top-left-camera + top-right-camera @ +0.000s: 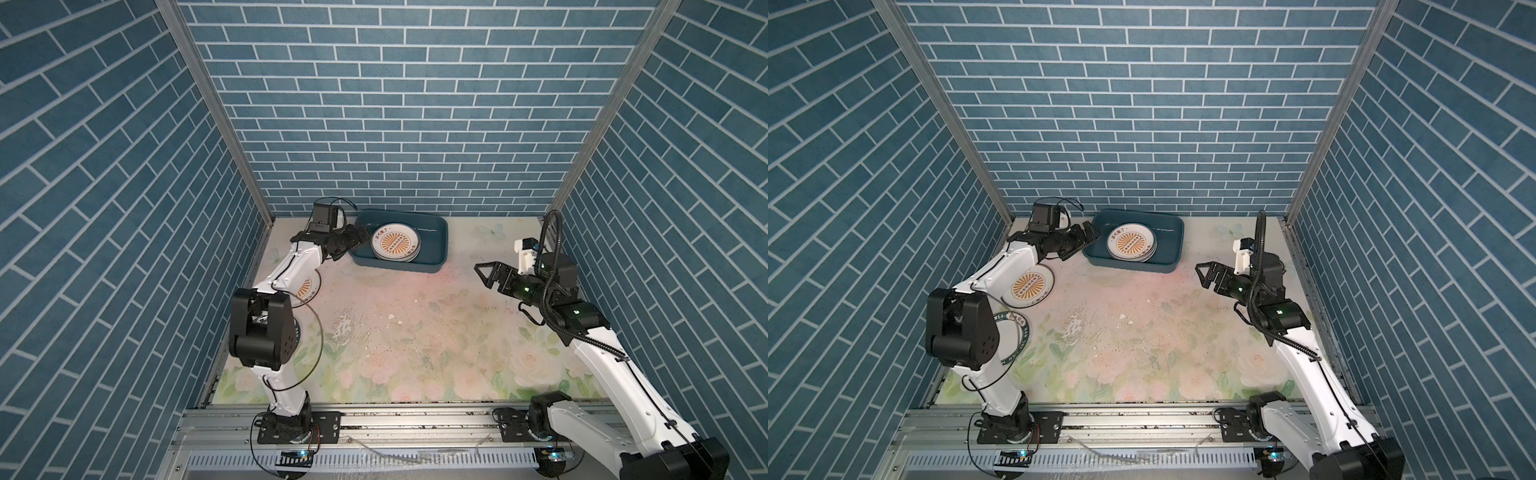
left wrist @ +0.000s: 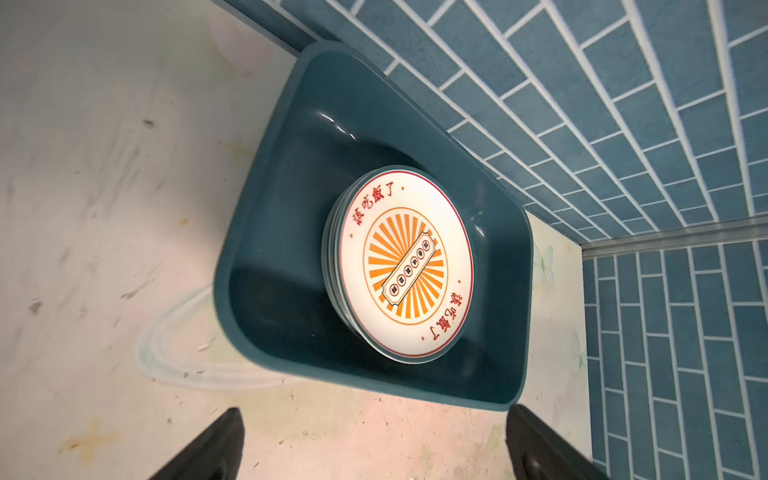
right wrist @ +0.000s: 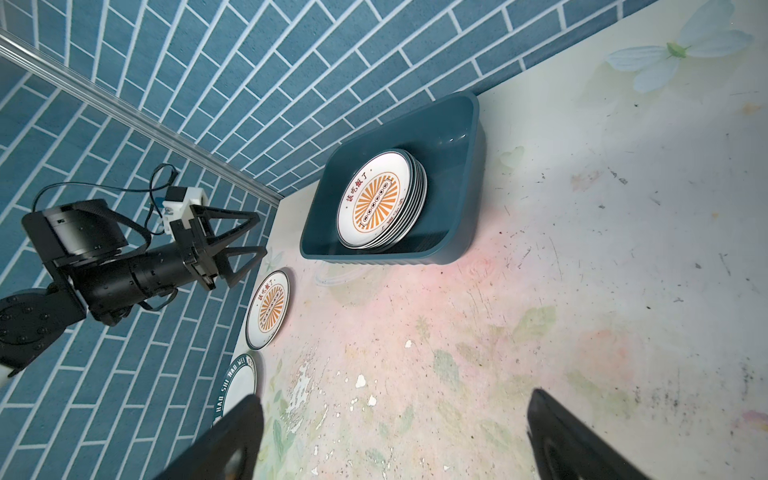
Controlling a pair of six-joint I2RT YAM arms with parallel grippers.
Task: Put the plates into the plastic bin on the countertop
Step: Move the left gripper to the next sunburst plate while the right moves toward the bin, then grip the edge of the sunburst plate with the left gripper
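Bin (image 1: 432, 243) lay on countertop (image 1: 415, 332), long axis along back wall (image 1: 395, 124). Plate stack (image 1: 395, 243) sat flat in its middle. Left gripper (image 1: 360, 237) gaped empty beside bin's left end; right gripper (image 1: 482, 274) gaped empty, well apart.

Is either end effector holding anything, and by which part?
Nothing is held: left end effector and right end effector are both open, empty.

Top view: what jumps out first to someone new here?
A stack of plates, orange sunburst on top, sits in the teal plastic bin by the back wall. The left end effector hangs open beside it; a sunburst plate and a green-lettered plate lie on the countertop.
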